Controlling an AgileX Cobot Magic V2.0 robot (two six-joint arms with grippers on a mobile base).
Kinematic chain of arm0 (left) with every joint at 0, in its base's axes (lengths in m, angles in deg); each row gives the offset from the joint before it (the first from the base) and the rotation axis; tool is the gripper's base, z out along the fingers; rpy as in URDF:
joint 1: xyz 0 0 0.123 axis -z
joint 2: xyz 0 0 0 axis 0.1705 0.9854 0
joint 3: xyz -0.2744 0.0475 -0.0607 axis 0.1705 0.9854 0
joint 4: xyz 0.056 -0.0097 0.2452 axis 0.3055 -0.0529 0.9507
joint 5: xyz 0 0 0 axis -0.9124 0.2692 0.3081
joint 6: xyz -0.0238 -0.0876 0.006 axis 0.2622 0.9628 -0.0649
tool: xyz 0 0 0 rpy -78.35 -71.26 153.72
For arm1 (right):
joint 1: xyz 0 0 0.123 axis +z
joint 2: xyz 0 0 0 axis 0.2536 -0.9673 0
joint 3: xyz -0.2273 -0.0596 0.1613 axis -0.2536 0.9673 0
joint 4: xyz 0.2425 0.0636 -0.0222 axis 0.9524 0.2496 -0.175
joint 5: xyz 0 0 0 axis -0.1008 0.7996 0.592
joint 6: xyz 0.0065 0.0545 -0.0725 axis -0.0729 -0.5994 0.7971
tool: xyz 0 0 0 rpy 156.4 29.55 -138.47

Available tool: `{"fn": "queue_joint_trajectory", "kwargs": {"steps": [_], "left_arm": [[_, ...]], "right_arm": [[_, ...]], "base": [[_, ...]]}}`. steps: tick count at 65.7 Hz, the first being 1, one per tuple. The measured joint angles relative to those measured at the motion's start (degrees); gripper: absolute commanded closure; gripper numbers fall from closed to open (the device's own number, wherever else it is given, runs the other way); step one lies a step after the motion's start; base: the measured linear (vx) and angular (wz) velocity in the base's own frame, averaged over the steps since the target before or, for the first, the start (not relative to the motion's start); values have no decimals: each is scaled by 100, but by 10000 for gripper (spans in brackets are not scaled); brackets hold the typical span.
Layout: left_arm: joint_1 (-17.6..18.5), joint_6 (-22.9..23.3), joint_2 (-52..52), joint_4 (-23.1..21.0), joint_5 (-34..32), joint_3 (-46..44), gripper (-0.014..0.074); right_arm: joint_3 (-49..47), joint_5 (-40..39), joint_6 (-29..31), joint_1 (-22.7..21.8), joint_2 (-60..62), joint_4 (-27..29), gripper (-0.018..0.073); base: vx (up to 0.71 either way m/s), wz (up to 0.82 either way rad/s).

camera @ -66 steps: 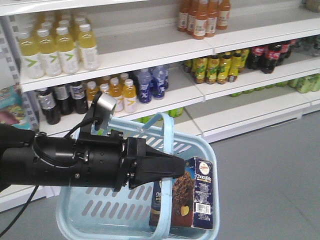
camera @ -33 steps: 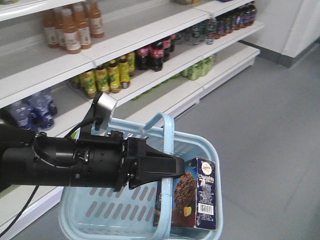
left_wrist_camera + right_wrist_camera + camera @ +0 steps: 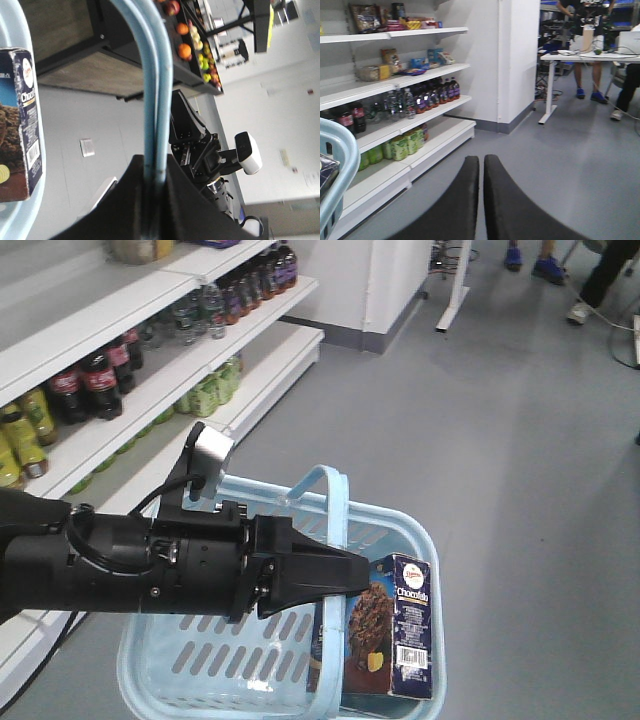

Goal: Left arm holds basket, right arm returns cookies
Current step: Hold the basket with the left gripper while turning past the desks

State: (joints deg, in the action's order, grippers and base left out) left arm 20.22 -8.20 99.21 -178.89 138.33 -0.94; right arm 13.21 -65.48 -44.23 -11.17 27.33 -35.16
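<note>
Standing in the basket [image 3: 416, 532] clamped by the left gripper [image 3: 358, 576], the Chocofello box [image 3: 400, 640] is not yet returned; the right gripper [image 3: 481, 165] is closed, empty.

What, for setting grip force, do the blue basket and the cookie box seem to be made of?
The basket looks like moulded plastic, light blue, faintly glossy: slotted walls, smooth rounded rim. The cookie box looks like printed cardboard, dark navy, possibly coated: crisp folded edges, flat printed faces, barcode label.
</note>
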Motion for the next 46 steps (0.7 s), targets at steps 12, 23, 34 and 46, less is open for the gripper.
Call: {"fn": "queue_joint_trajectory", "kwargs": {"steps": [12,23,34,46], "left_arm": [[0,0,0,0,0,0,599],[0,0,0,0,0,0,599],[0,0,0,0,0,0,599],[0,0,0,0,0,0,599]], "right_arm": [[0,0,0,0,0,0,570],[0,0,0,0,0,0,570],[0,0,0,0,0,0,570],[0,0,0,0,0,0,570]], "base": [[16,-63],[15,-57],[13,-50],[11,-42]]}}
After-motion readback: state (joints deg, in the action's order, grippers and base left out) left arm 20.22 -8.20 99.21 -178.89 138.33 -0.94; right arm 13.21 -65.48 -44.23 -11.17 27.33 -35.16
